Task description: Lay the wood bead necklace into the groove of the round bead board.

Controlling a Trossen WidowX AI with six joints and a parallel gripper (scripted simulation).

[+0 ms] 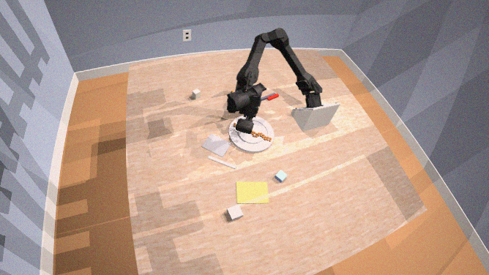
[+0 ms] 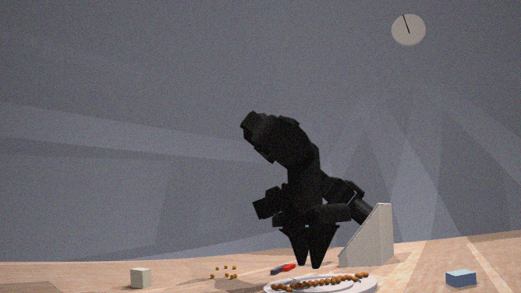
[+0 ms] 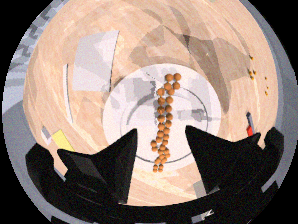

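Note:
The orange-brown wood bead necklace (image 1: 260, 136) (image 2: 327, 281) (image 3: 168, 108) lies bunched in a narrow double line across the middle of the round white bead board (image 1: 252, 148) (image 2: 370, 284) (image 3: 116, 112). Its ends reach out toward the rim on opposite sides, and it does not follow the ring-shaped groove. My gripper (image 2: 308, 266) (image 3: 162, 130) is open and empty, pointing down a little above the board. In the wrist view its fingertips stand on either side of the bead line. In the top view the gripper hides part of the necklace and board.
A grey wedge (image 1: 316, 118) (image 2: 374, 241) stands right of the board. A pale flat square (image 1: 217, 145) (image 3: 95, 62) and white rod (image 1: 222, 162) lie left. A yellow sheet (image 1: 252, 192), blue block (image 1: 280, 176) and white block (image 1: 235, 212) are nearer the front. A red-and-dark bar (image 1: 272, 96) lies behind.

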